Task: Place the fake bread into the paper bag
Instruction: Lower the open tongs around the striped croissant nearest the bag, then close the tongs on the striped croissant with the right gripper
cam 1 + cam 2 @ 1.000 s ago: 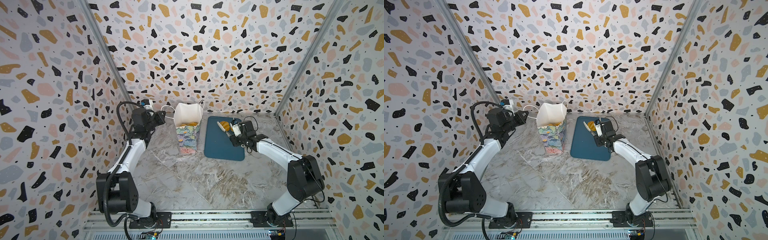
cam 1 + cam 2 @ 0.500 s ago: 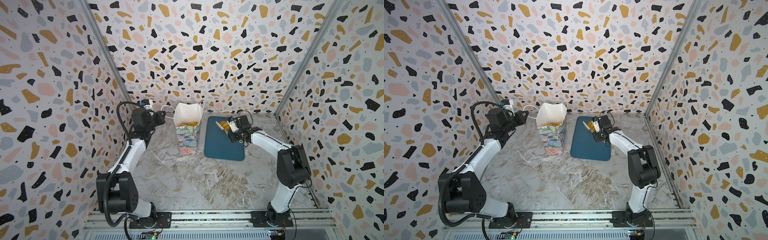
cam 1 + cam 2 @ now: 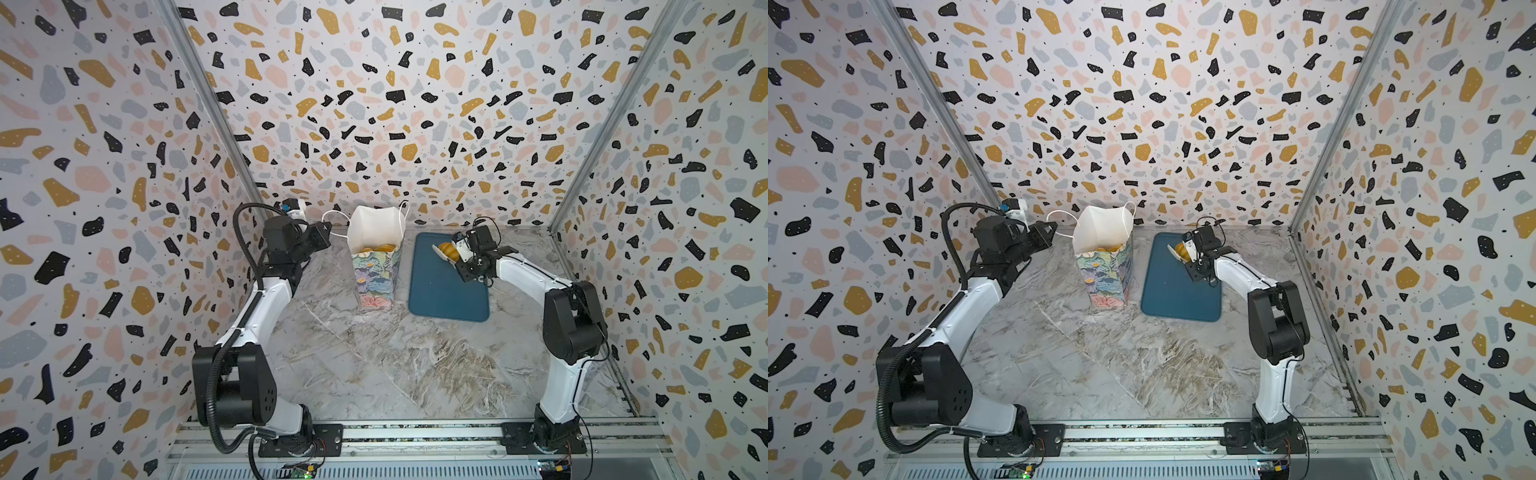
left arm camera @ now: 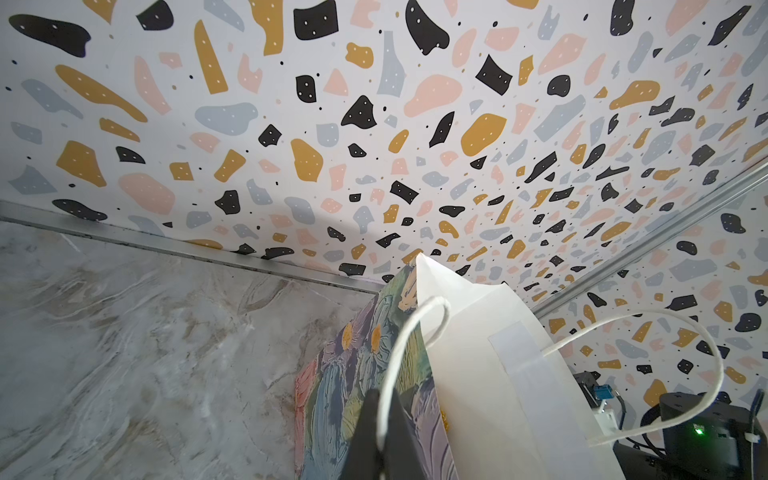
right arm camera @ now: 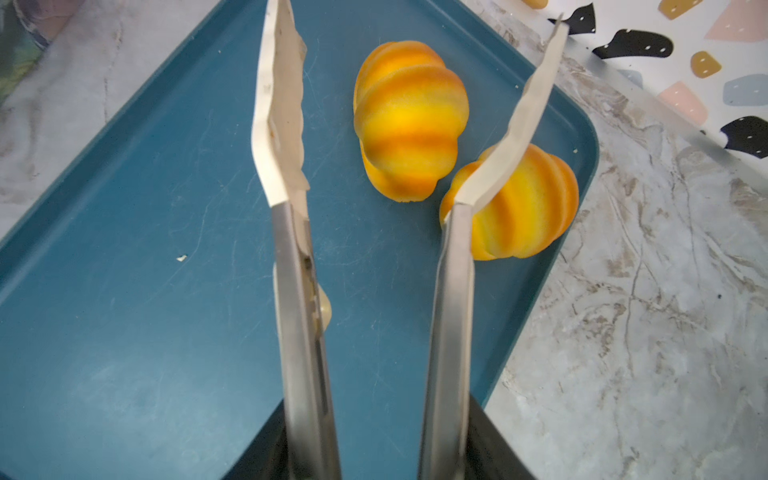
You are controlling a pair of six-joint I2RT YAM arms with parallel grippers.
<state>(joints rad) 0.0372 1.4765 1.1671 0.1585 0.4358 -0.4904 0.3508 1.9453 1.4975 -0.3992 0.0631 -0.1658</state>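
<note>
**A:** What sort of room is it?

**B:** Three walls [image 3: 374, 104] in a terrazzo print with black, ochre, pink and grey-blue chips on white, and bare metal strips in the corners. The table [image 3: 395, 365] is smooth, marbled grey and brown.

**A:** And the paper bag?

**B:** The paper bag [image 3: 376, 274] stands upright near the back wall. It is plain white inside, with thick painted flowers outside. Golden fake bread [image 3: 376, 248] shows in its open mouth. The left tool [image 3: 326, 230] is pinched tight on a white cord handle [image 4: 392, 361].

**A:** The other side?

**B:** A flat, dark-blue tray [image 5: 124, 291] with rounded corners and fine scratches lies just beside the bag. The right tool [image 3: 465, 257] grips steel tongs [image 5: 280, 124] with scalloped blades spread apart. A ridged roll [image 5: 409, 120], striped orange and yellow, lies on the tray between the blades, unpinched. A second roll [image 5: 528, 208] sits at the tray's corner, partly behind one blade. I can't tell whether they touch.
</note>
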